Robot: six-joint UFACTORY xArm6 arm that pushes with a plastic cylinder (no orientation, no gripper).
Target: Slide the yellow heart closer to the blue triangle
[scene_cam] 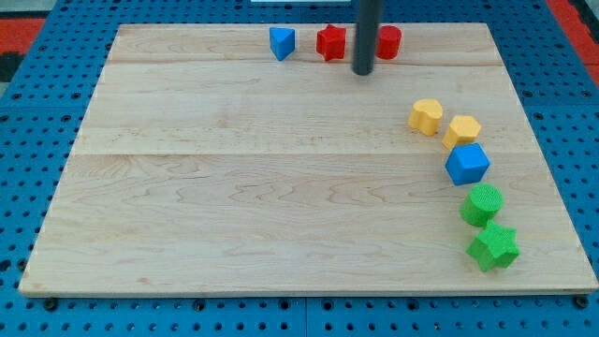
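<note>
Camera view showed a blue perforated metal base [56,309] with regular rows of holes, and lying on it a large pale wooden board [243,187] of glued planks, its grain running left to right and its surface smooth and matte. A straight dark cylindrical rod [366,28] came down from the view's top, and my tip [362,71] rested on the far part of the board; having no jaws, it held nothing and touched no block.

The blue cube-like block [467,164] sat near the right edge, its faces glossy. Just below it lay the green ribbed cylinder [483,204], and nearer still the green ribbed star [493,247], the two close together. Above the blue cube, touching or nearly touching it, stood the yellow hexagonal block [461,130], and just to its left the yellow heart [426,116], rounded on top, right of centre and well apart from my tip.

Along the far edge stood three blocks in a row. The blue triangle [282,43] was leftmost, well to the left of the yellow heart. The red star [330,42] lay just left of the rod, and a red cylinder just right of it. My tip stood between these two red blocks, slightly nearer than them.
</note>
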